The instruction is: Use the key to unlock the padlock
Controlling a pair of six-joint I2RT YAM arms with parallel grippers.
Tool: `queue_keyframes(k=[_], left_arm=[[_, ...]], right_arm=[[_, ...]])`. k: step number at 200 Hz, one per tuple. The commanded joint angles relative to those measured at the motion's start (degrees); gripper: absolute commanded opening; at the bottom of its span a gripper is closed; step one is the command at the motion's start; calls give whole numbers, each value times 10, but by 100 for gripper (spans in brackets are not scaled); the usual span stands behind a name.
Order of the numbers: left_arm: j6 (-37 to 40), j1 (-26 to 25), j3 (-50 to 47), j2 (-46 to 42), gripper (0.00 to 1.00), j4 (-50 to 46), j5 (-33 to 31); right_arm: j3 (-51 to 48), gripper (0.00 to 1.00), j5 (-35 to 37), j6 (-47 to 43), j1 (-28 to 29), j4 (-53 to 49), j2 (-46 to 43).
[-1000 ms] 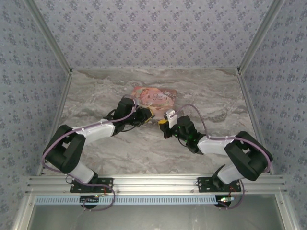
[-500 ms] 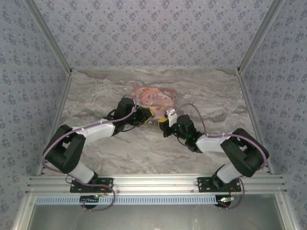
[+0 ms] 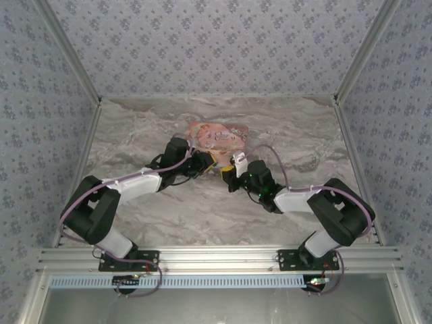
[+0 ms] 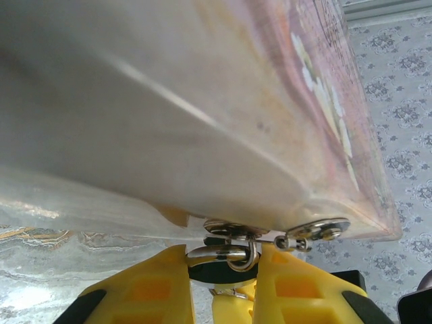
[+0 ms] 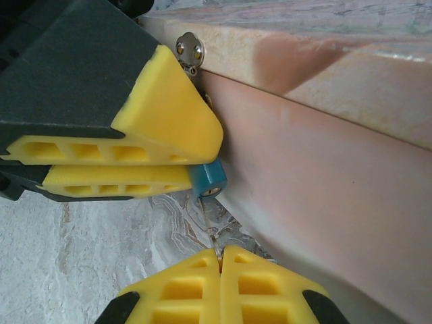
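The padlock (image 5: 208, 179) has a small blue-teal body, and its keyhole faces my right wrist camera. My left gripper (image 5: 199, 165) is shut on it beside the pink box (image 5: 324, 155). In the left wrist view the silvery shackle (image 4: 226, 255) sits between the yellow fingers of my left gripper (image 4: 223, 260), hooked through the box's metal hasp (image 4: 233, 229). My right gripper (image 5: 220, 253) is shut on the key (image 5: 210, 217), a thin grey sliver whose tip reaches the keyhole. From above, the left gripper (image 3: 206, 163) and right gripper (image 3: 228, 174) meet at the box's near edge.
The pink illustrated box (image 3: 219, 137) lies on the marble tabletop (image 3: 135, 135) at the middle back. Patterned walls (image 3: 216, 40) close in the back and both sides. The arms' bases stand on the metal rail (image 3: 216, 258) at the near edge.
My right arm has shifted a little to the left, bringing its gripper closer to the left gripper. The left arm and the box have not moved.
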Motion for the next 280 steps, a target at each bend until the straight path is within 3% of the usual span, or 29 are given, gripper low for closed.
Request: queue_keyframes(k=[1, 280], left_arm=[[-18, -3, 20, -18, 19, 35, 28], [-16, -3, 11, -24, 18, 45, 43]], right_arm=[[20, 0, -9, 12, -5, 24, 8], [74, 0, -70, 33, -16, 41, 27]])
